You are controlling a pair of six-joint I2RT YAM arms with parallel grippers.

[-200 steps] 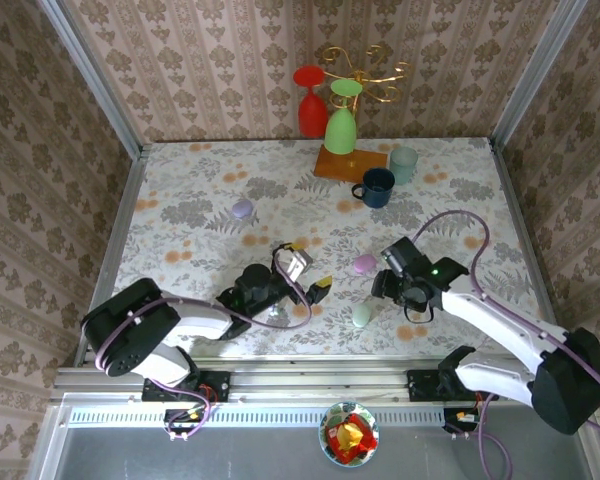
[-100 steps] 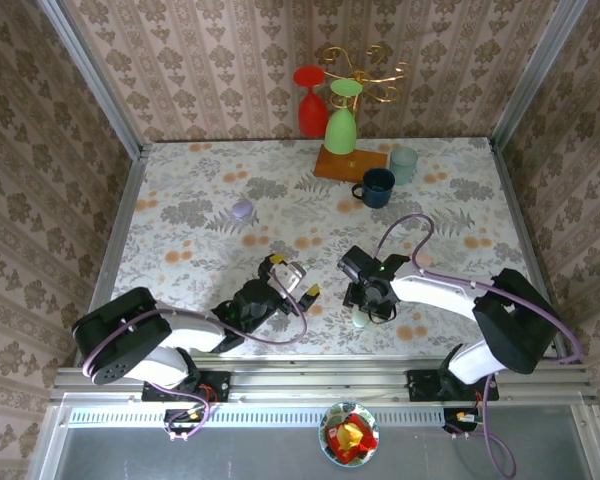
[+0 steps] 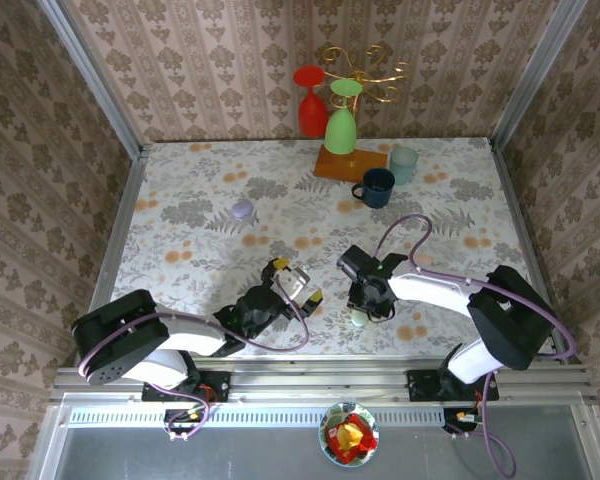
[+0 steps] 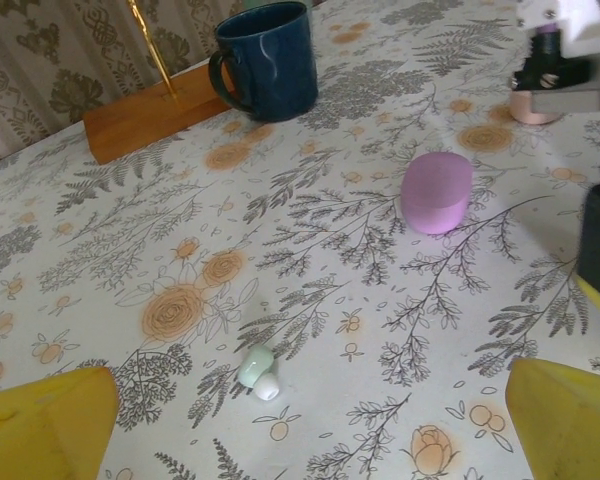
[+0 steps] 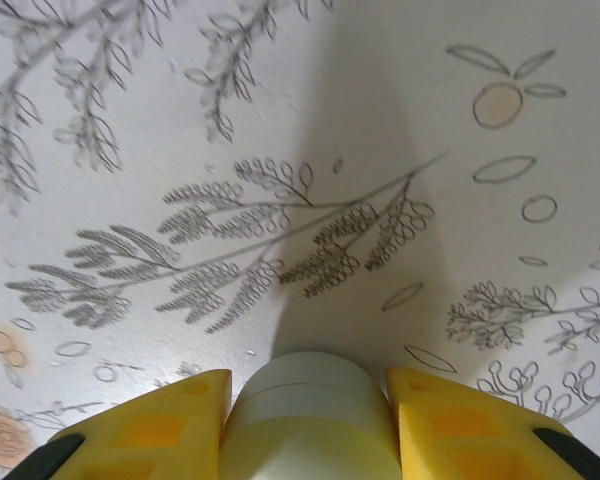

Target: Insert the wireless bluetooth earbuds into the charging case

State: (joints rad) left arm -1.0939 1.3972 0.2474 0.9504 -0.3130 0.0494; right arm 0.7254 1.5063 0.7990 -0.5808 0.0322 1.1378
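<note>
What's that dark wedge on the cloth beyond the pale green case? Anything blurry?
Right wrist view: a soft shadow runs ahead of the pale green case between the fingers. Left wrist view: the near yellow fingers look soft; the navy mug shows glare.

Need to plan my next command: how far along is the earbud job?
Only the grip on the case looks done so far. In hand: the right gripper has its fingers against both sides of the pale green case, which looks closed. The left gripper is open, facing the mint earbud with a white tip that lies loose on the tablecloth. Left: open the case, pick up the earbud, seat it.
</note>
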